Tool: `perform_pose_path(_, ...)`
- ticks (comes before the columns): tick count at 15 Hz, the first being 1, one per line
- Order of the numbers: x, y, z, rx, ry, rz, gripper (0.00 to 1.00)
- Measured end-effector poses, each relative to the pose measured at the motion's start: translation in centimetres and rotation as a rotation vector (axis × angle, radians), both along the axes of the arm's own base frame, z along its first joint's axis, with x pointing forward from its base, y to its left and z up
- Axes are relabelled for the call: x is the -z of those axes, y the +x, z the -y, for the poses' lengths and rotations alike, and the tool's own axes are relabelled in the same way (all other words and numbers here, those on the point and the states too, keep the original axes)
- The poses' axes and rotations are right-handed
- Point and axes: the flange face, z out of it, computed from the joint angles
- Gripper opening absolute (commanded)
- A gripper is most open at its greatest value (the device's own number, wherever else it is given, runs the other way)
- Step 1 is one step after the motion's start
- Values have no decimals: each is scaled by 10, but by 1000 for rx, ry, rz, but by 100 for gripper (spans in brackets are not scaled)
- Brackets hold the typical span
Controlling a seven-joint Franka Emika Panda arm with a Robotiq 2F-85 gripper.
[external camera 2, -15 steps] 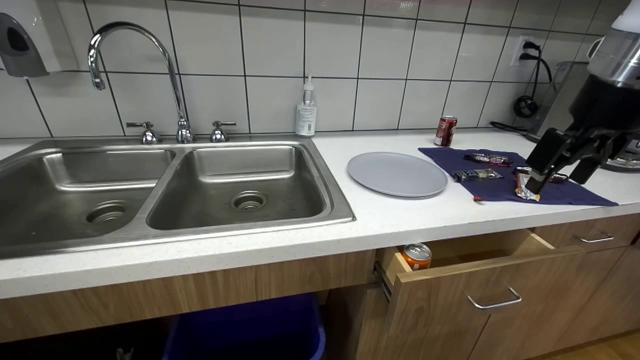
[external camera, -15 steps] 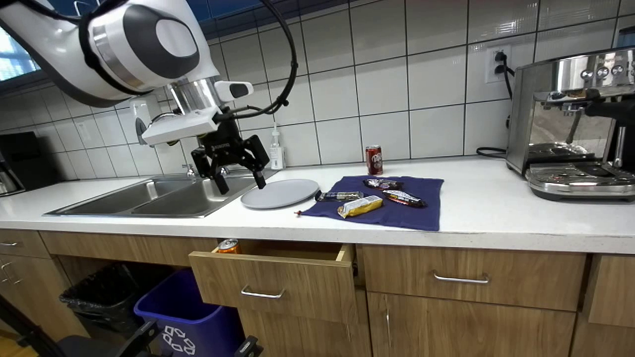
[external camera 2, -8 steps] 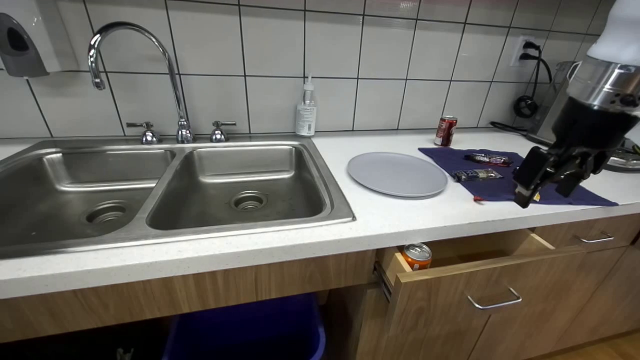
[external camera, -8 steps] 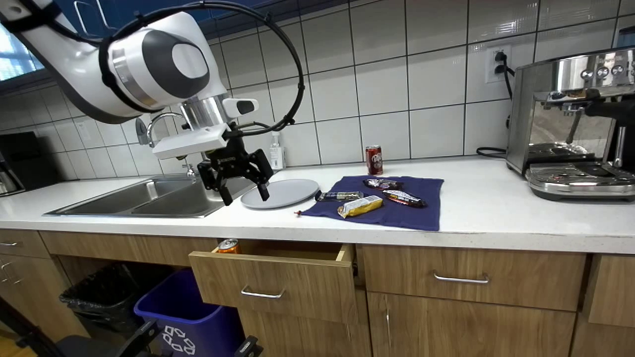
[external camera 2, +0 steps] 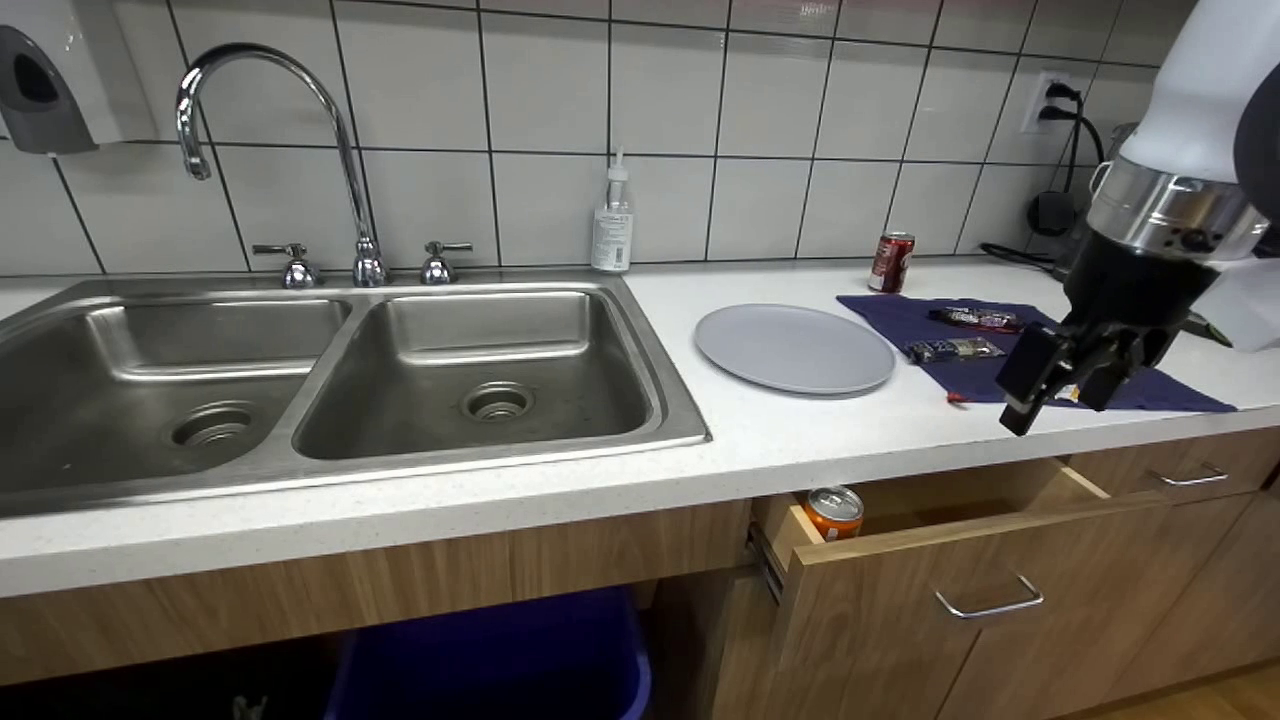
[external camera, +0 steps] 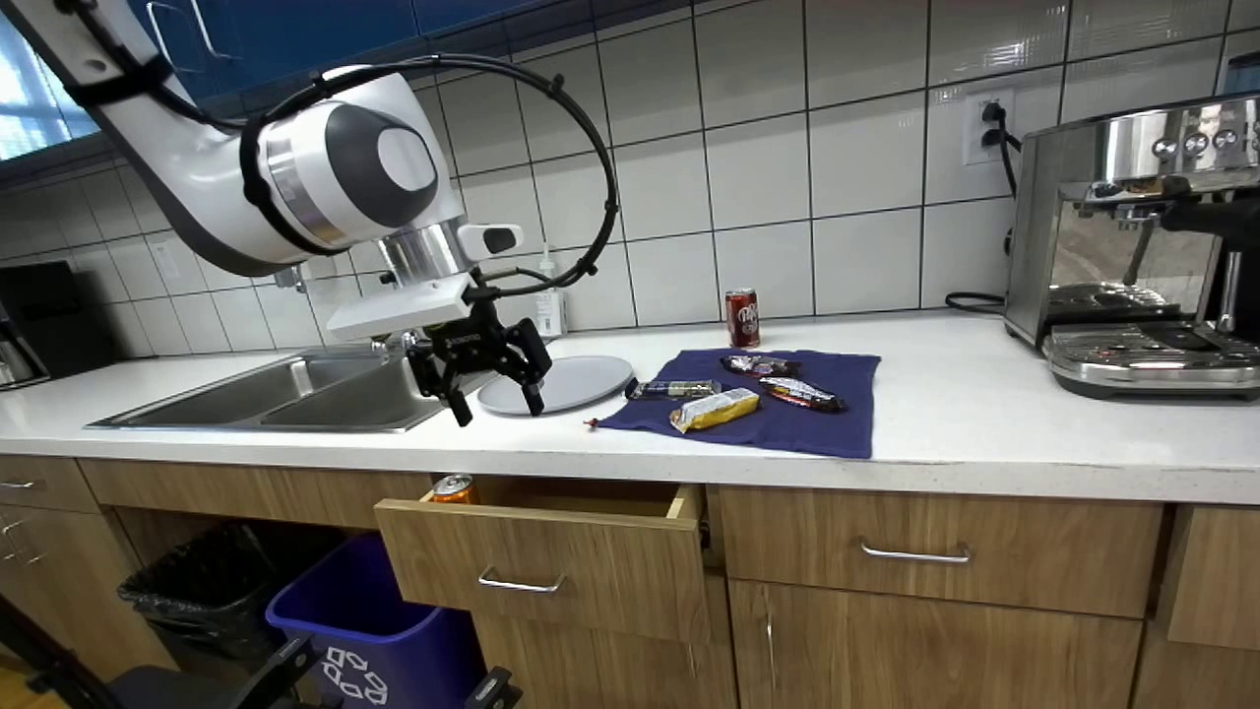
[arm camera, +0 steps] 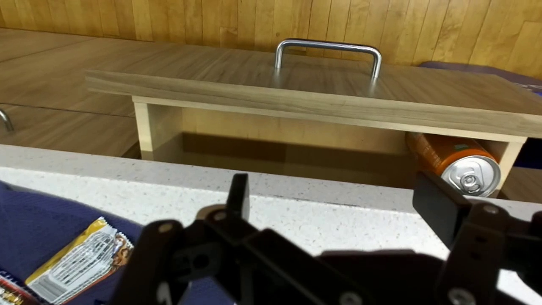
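Plainly empty, the pincer [external camera: 498, 409] hangs w/ its jaws spread wide, tips down, above the surface [external camera: 945, 404], nr. its front edge & the pulled-out wood-grain drawer [external camera: 610, 561]. Inside the drawer, approx. upright, an orange soda can [external camera 2: 835, 513] stands beside the side wall nearer the double-basin sink [external camera 2: 677, 400]; in the wrist view its pull-tab lid shows. Btwn sink & navy cloth [external camera: 837, 435]: a round gray plate [external camera 2: 795, 350]. On the cloth: four wrapped snack bars [external camera: 802, 395], incl. a yellow-and-white bar [external camera: 716, 409]. Behind the cloth, nr. the tiled wall [external camera: 758, 187]: a Dr Pepper can [external camera: 742, 318]. Farther along: an espresso machine [external camera: 1132, 246]. Below the surface: a blue recycling bin [external camera: 413, 650].
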Motion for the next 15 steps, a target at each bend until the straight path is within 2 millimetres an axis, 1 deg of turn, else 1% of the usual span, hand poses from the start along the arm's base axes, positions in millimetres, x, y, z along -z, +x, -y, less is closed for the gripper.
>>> perform_pose_path(9, 34, 17, -9, 8, -11, -25, 100)
perform_pose_path(15, 53, 25, -16, 32, -10, -36, 100)
